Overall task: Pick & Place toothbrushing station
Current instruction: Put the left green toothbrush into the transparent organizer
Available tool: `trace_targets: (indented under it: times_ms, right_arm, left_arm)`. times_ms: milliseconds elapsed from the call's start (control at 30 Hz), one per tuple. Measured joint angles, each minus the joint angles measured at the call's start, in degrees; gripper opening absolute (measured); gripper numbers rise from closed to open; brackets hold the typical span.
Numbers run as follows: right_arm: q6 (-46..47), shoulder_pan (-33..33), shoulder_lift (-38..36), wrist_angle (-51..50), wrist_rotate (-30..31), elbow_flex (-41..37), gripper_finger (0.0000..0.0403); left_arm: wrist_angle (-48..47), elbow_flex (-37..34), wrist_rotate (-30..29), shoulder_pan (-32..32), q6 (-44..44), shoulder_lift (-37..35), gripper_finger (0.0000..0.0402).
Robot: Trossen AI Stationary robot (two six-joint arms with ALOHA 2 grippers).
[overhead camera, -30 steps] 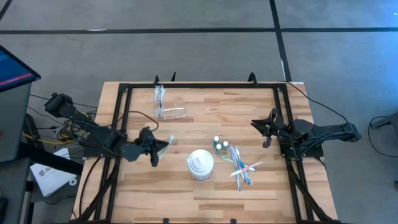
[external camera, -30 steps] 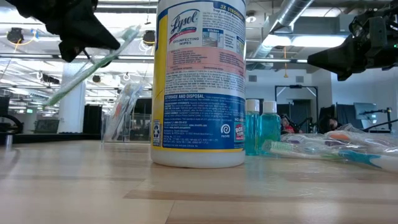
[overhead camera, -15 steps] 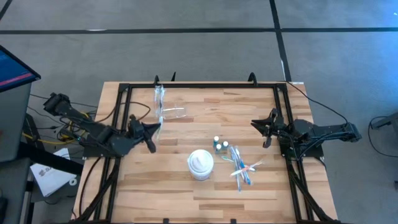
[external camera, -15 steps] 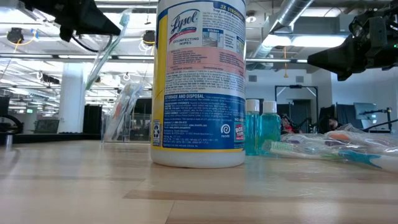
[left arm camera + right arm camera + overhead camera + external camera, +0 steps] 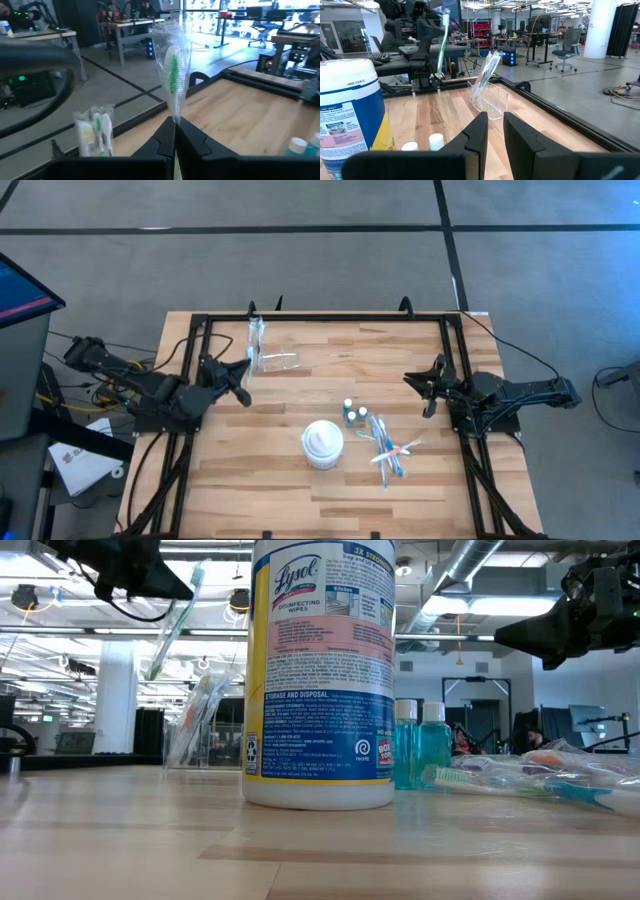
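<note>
My left gripper [image 5: 244, 373] has its fingers pinching a wrapped green toothbrush [image 5: 173, 75], up off the desk [image 5: 300, 490] just beside the clear cups [image 5: 265, 350]. Right gripper [image 5: 428, 388] waits, fingers slightly apart.

White Lysol wipes tub [image 5: 323, 444] upright, mid wooden table [image 5: 300, 395]; black frame [image 5: 325, 318] along table edges.
</note>
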Motion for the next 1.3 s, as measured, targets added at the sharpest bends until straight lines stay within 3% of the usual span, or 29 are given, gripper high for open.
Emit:
trace_targets:
  times_ms: [467,567,833,1300]
  right_arm:
    - [0.0,0.0,0.01,0.0,0.0,-0.02,0.0054]
    - [0.0,0.0,0.01,-0.01,0.0,-0.02,0.0054]
    - [0.0,0.0,0.0,0.02,0.0,-0.02,0.0054]
    - [0.0,0.0,0.02,0.09,0.0,-0.02,0.0054]
  left_arm:
    - [0.56,-0.16,8.47,13.14,3.07,0.02,0.0]
    - [5.99,-2.83,9.92,15.55,6.5,-0.39,0.0]
    - [31.16,-13.37,16.05,22.87,19.15,-3.83,0.0]
    - [41.9,-20.26,22.82,31.16,20.69,-4.35,0.0]
